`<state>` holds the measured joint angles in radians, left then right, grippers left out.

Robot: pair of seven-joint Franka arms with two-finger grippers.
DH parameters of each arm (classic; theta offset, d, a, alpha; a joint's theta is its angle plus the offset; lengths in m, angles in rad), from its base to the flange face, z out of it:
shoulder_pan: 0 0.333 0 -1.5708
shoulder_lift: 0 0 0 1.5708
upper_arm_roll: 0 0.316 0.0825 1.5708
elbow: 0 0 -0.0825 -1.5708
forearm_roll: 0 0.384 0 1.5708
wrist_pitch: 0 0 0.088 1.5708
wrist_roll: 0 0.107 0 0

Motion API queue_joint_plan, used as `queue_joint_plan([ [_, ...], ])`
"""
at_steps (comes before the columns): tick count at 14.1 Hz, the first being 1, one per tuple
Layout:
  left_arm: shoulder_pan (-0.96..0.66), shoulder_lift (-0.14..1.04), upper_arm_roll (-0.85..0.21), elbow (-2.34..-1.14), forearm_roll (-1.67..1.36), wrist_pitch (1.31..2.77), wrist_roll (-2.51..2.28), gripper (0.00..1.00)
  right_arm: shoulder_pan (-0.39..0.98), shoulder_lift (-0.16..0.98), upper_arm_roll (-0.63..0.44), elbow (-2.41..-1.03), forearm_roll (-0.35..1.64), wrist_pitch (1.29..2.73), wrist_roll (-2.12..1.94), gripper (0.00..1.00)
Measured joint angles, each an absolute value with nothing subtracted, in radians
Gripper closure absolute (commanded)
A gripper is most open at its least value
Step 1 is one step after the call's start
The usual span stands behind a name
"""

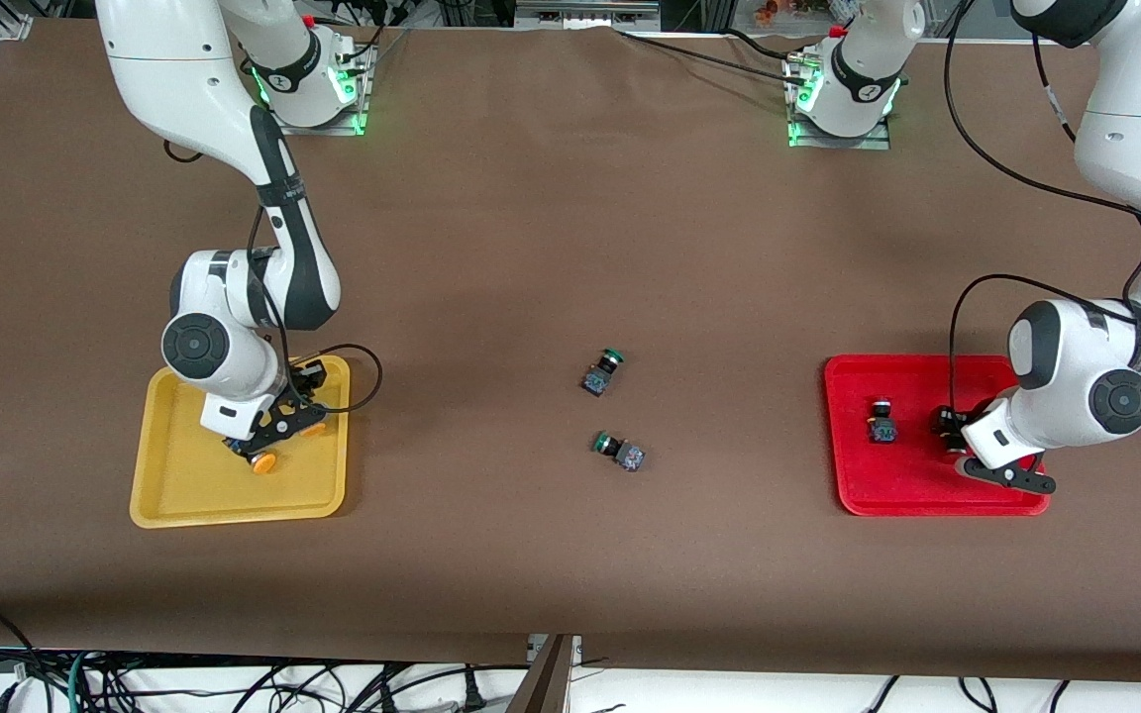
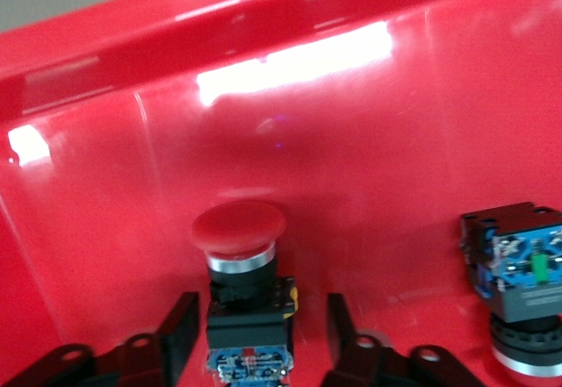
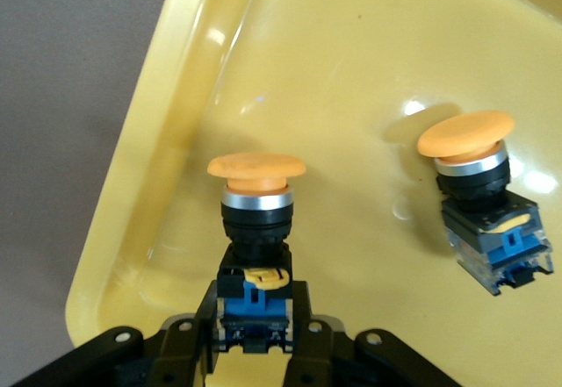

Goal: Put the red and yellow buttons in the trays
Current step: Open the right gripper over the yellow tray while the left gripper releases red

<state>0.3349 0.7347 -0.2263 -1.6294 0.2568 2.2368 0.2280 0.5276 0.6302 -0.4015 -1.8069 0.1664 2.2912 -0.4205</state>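
Observation:
My left gripper is low in the red tray. It is open, and a red button lies between the fingers with a gap on each side. A second red button lies beside it in the same tray, toward the table's middle. My right gripper is shut on the blue block of a yellow button over the yellow tray. Another yellow button lies in that tray. In the front view, the right gripper hangs low over the yellow tray.
Two green-capped buttons lie on the brown table between the trays. One green button is farther from the front camera than the other green button.

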Motion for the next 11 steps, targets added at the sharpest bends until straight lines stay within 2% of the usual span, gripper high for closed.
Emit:
queue_joint_plan([
  [3, 0.335, 0.699, -0.255, -1.62, 0.257, 2.195, 0.229, 0.0, 0.519, 0.63, -0.402, -1.806, 0.198, 2.297, -0.431, 0.03],
  [6, 0.334, 0.607, -0.305, -1.608, 0.257, 2.094, 0.229, 0.0, 0.519, 0.63, -0.401, -1.804, 0.212, 2.299, -0.432, 0.01],
  [11, 0.334, 0.368, -0.388, -1.581, 0.257, 1.791, 0.228, 0.0, 0.532, 0.602, -0.393, -1.771, 0.224, 2.299, -0.411, 0.01],
])
